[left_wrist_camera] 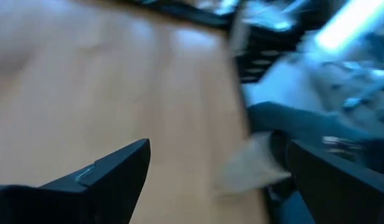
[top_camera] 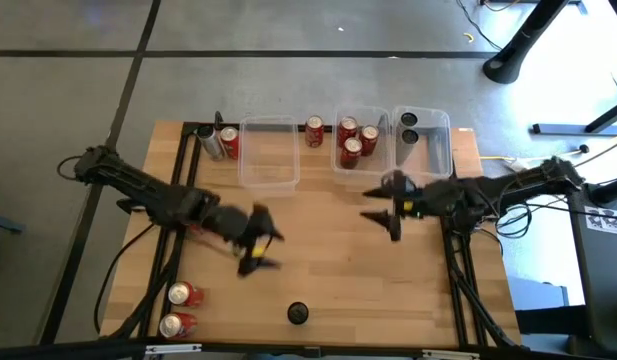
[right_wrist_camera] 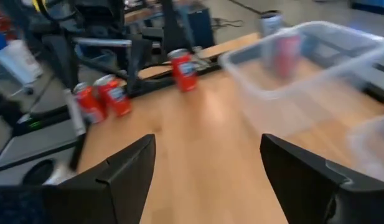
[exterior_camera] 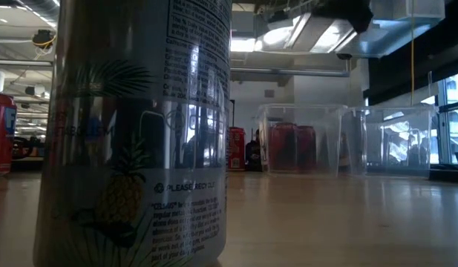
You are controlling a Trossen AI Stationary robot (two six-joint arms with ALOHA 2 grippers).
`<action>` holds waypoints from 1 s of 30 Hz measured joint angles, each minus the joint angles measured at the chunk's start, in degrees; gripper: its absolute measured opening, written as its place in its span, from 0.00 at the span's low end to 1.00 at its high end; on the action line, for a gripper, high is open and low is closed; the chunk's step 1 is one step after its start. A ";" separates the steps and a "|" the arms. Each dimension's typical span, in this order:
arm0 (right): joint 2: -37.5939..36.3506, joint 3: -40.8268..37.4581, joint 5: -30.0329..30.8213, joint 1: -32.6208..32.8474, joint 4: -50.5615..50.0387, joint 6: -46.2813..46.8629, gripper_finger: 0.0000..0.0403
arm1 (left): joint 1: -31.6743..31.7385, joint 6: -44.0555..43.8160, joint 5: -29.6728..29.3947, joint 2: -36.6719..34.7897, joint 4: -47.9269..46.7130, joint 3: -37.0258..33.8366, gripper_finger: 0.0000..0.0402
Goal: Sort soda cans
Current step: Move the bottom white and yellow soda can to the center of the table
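Wooden table (top_camera: pixel 338 270), three clear bins (top_camera: pixel 267 152) along the far edge. Left gripper (top_camera: pixel 256 243) hovers mid-table, fingers spread, holding nothing. Red soda cans (top_camera: pixel 180 308) wait at the near-left corner (black one (top_camera: pixel 298 313) nearby). Right gripper (top_camera: pixel 391 208) is spread and empty too, beside the bins. Looks between picks; next is probably reaching for a loose can.

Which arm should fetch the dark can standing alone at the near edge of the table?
Probably the left. Its gripper is open and empty, over bare wood just up-left of the dark can. The right gripper, also open, sits farther off, close to the bins.
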 joint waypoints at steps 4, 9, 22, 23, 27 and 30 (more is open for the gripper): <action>3.77 0.00 3.96 6.63 3.90 0.31 0.71 | -8.28 1.81 -3.99 4.36 7.18 0.81 0.90; 8.47 0.00 7.63 11.94 8.04 2.55 0.71 | -13.71 6.04 -9.39 11.92 6.88 5.10 0.90; 13.05 0.00 16.88 20.90 14.43 6.52 0.71 | -13.53 5.64 -9.69 21.67 6.87 9.25 0.90; 13.24 0.00 17.62 21.49 14.73 6.52 0.71 | -13.53 5.47 -9.40 21.97 6.91 9.25 0.90; 14.26 0.00 19.01 22.69 15.38 6.51 0.71 | -13.68 5.72 -8.23 23.39 6.81 9.25 0.90; 14.73 0.00 19.03 22.57 15.39 7.19 0.71 | -13.65 6.90 -8.15 24.13 7.41 9.25 0.90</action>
